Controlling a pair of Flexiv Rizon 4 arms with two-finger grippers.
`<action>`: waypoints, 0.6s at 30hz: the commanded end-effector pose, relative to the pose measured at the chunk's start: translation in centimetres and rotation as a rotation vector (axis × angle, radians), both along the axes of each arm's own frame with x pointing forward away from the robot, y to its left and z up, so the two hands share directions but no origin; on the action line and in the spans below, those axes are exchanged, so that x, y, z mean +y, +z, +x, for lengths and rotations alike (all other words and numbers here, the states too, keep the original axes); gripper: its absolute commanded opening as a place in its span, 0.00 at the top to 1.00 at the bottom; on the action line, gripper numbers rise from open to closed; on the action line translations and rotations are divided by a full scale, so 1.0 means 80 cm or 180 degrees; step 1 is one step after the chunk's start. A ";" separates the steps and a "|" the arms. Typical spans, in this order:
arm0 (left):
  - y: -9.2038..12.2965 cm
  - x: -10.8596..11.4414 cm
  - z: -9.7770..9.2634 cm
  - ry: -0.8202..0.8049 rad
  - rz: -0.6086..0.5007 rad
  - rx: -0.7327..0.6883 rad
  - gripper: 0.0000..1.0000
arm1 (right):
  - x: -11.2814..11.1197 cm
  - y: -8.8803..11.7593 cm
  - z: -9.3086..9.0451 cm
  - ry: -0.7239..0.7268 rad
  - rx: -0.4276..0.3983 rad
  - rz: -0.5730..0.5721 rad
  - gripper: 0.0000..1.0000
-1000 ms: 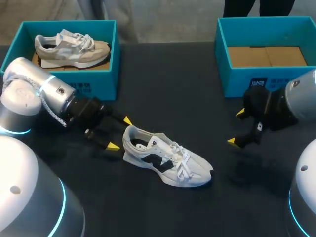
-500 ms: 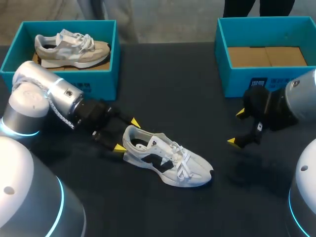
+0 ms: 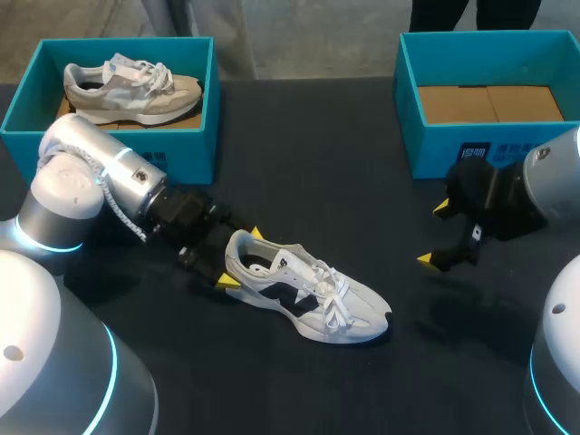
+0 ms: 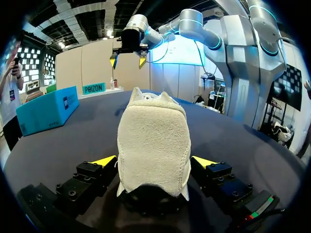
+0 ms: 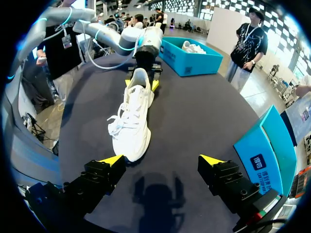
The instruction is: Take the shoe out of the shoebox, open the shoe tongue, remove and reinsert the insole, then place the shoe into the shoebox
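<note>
A white shoe with a black side mark [image 3: 304, 294] lies on its sole mid-table, toe toward the right. My left gripper [image 3: 241, 257] is open at its heel, one yellow tip on each side. In the left wrist view the padded heel [image 4: 153, 141] fills the gap between the fingers of the left gripper [image 4: 154, 161], close to both tips. My right gripper [image 3: 433, 234] hangs open and empty, well right of the shoe. In the right wrist view the shoe [image 5: 132, 116] lies ahead of the right gripper [image 5: 162, 159], toe nearest it.
A teal shoebox [image 3: 186, 149] at the back left holds a beige shoe [image 3: 131, 91]. A second teal shoebox [image 3: 435, 149] at the back right shows only its cardboard floor. The dark tabletop lies bare between the shoe and the right gripper.
My left gripper has slid right along the table until its open fingers straddle the shoe's heel. The shoe and the right arm have stayed put.
</note>
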State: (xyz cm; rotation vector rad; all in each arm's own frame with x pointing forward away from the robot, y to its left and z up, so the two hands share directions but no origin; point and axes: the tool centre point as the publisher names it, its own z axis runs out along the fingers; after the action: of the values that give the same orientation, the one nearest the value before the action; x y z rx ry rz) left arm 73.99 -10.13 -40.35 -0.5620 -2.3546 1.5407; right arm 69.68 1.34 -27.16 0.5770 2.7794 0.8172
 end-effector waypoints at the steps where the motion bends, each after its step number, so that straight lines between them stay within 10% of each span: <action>1: -0.007 -0.001 0.000 0.0018 0.0028 0.0000 0.00 | 0.002 -0.001 -0.001 -0.0009 -0.0004 -0.0013 0.00; 18: -0.022 -0.005 0.001 -0.0011 0.0207 0.0004 0.00 | 0.002 -0.001 -0.001 -0.0009 -0.0004 -0.0013 0.00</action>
State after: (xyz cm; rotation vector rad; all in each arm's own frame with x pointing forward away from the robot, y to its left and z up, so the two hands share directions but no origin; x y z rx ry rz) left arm 74.01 -10.37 -41.94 -0.5489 -2.3933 1.4582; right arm 69.68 1.34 -27.17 0.5769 2.7794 0.8173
